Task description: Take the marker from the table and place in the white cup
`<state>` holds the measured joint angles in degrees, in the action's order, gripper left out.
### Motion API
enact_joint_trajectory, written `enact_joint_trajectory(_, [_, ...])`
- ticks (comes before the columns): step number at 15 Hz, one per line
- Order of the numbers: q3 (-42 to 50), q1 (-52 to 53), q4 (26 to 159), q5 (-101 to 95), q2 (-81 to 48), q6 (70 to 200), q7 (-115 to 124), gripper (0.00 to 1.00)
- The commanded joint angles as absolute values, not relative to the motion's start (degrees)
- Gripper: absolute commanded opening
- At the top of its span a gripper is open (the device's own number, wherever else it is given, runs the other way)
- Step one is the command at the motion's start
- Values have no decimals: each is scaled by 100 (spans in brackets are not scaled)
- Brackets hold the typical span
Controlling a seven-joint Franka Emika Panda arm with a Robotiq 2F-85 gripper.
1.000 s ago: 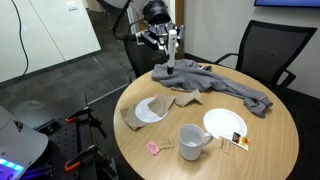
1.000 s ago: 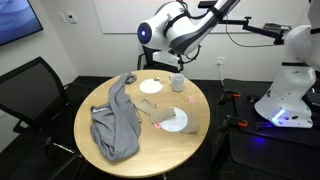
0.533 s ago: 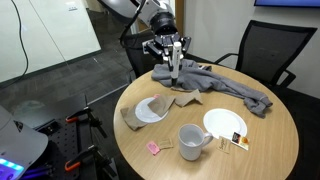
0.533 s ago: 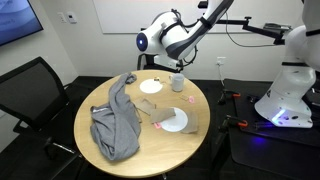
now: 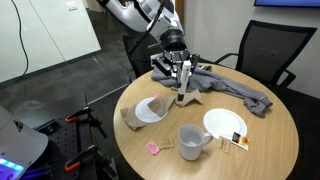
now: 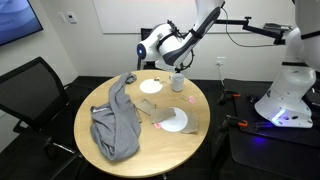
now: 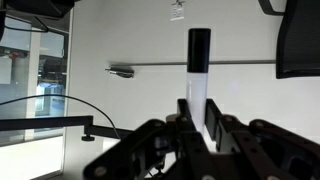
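My gripper [image 5: 182, 88] is shut on the marker [image 7: 198, 72], a thin stick with a whitish body and a black tip that stands out from between the jaws. In an exterior view the marker [image 5: 181, 92] hangs well above the round wooden table [image 5: 272, 142], beside the grey cloth. The white cup [image 5: 190, 141] stands upright near the table's front edge, apart from and below the gripper in the picture. In an exterior view the gripper [image 6: 166, 63] only looks close to the cup [image 6: 177, 82].
A grey cloth [image 5: 228, 86] lies across the back of the table. A white plate [image 5: 151, 110] sits on a brown napkin, another white plate [image 5: 224, 123] is right of the cup. A pink scrap [image 5: 154, 148] lies at the front. Black chairs [image 5: 262, 52] ring the table.
My gripper has come down and forward over the table with the marker in it, from above the cloth's far end toward the cup's side.
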<state>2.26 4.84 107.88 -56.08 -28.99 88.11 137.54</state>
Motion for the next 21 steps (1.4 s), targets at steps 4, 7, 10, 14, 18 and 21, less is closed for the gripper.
enact_joint_trajectory(4, [377, 349, 10207, -5697, -3684, 8660, 13653, 5])
enact_joint_trajectory(7, [426, 291, 10051, -5677, -3991, 8759, 13695, 5])
enact_joint_trajectory(10, [450, 247, 9886, -5672, -4264, 8860, 13736, 5])
enact_joint_trajectory(14, [474, 236, 9633, -5685, -4593, 8903, 13718, 5])
enact_joint_trajectory(18, [497, 238, 9315, -5672, -4916, 8906, 13676, 5])
enact_joint_trajectory(21, [501, 245, 9102, -5646, -5109, 8904, 13646, 5])
